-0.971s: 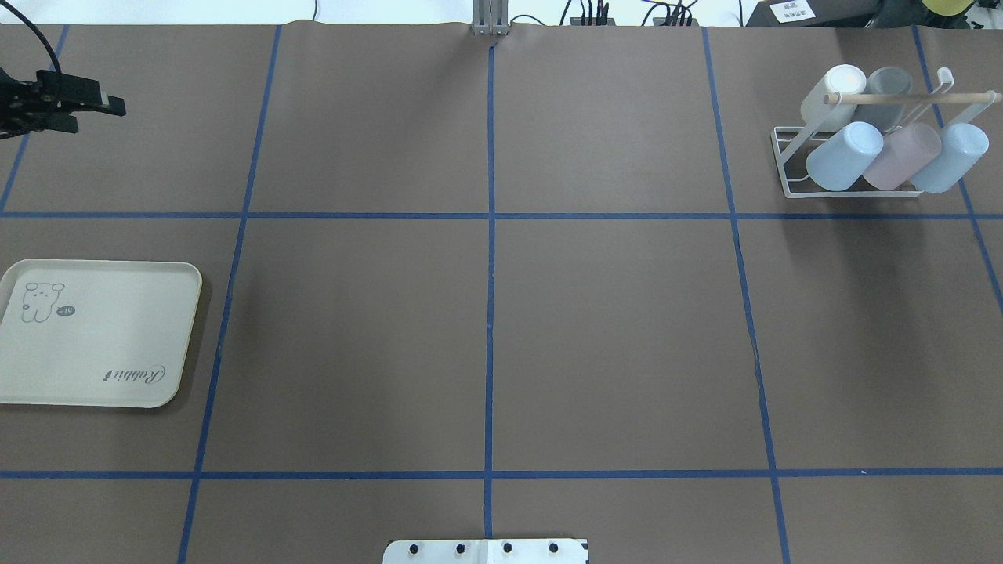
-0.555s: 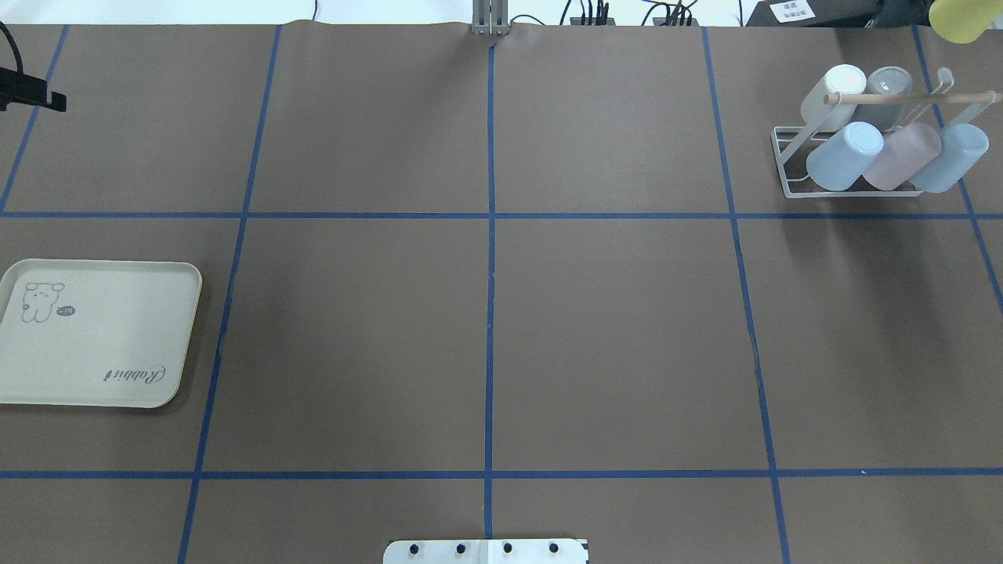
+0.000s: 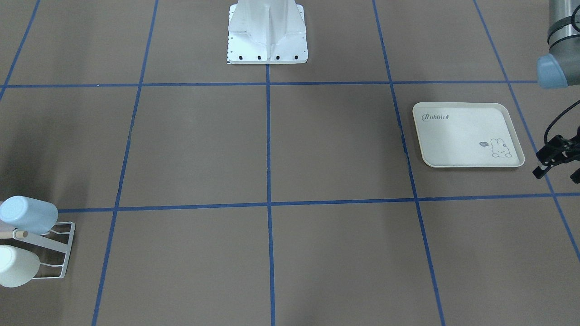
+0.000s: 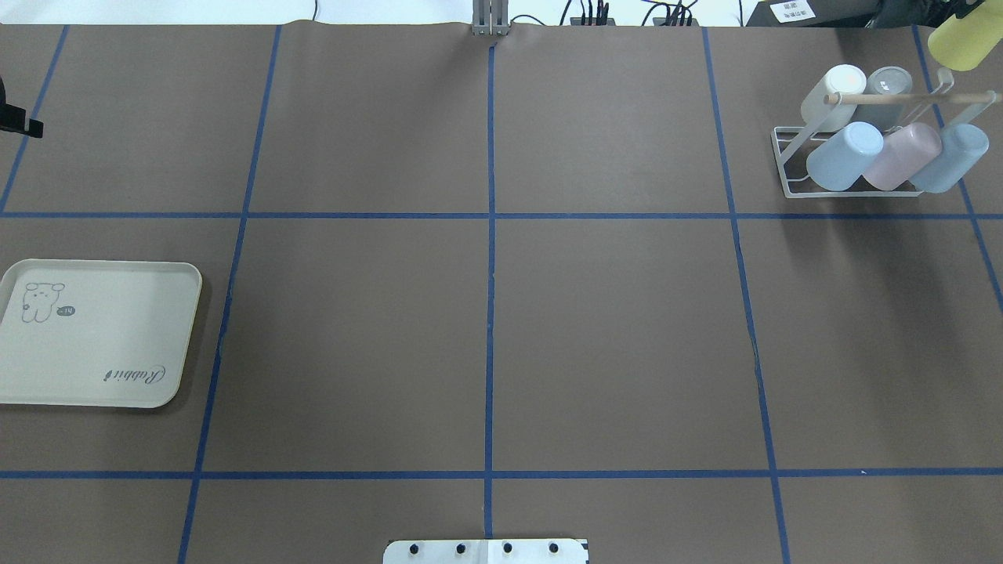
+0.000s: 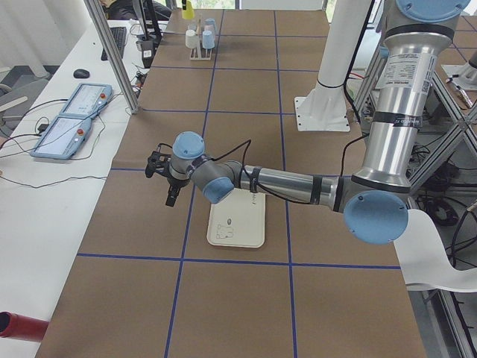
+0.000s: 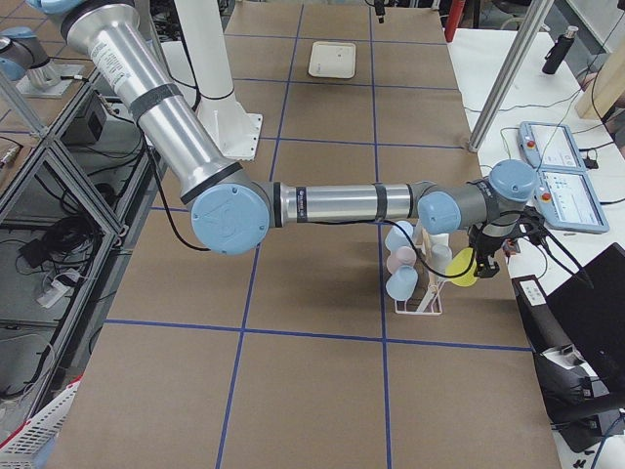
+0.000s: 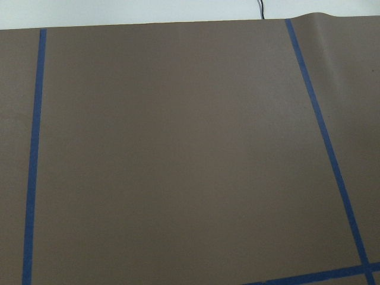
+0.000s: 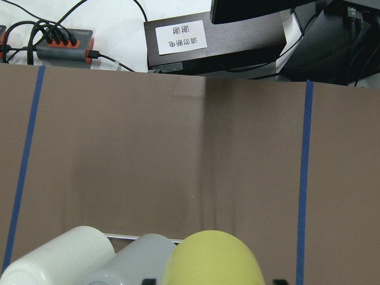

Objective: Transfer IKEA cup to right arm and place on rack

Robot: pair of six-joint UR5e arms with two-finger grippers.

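Note:
The IKEA cup (image 4: 962,35) is yellow-green and hangs tilted just beyond the far right end of the rack (image 4: 791,168). My right gripper (image 6: 480,256) is shut on it; in the right wrist view the cup (image 8: 214,261) fills the bottom edge between the fingers. The white wire rack (image 6: 422,305) with its wooden dowel (image 4: 909,98) holds several cups, among them a white cup (image 8: 59,258) and a grey cup (image 8: 133,261) just below the held one. My left gripper (image 3: 558,174) hovers open and empty at the table's far left, beyond the tray.
A cream rabbit-print tray (image 4: 94,333) lies at the left with nothing on it. The robot's white base (image 3: 267,31) stands at the middle of the near edge. Cables and a power strip (image 8: 62,44) lie beyond the table's far edge behind the rack.
The left gripper has drawn back leftward, almost out of the overhead view. The yellow-green cup has come into that view at the top right, closer to the rack.

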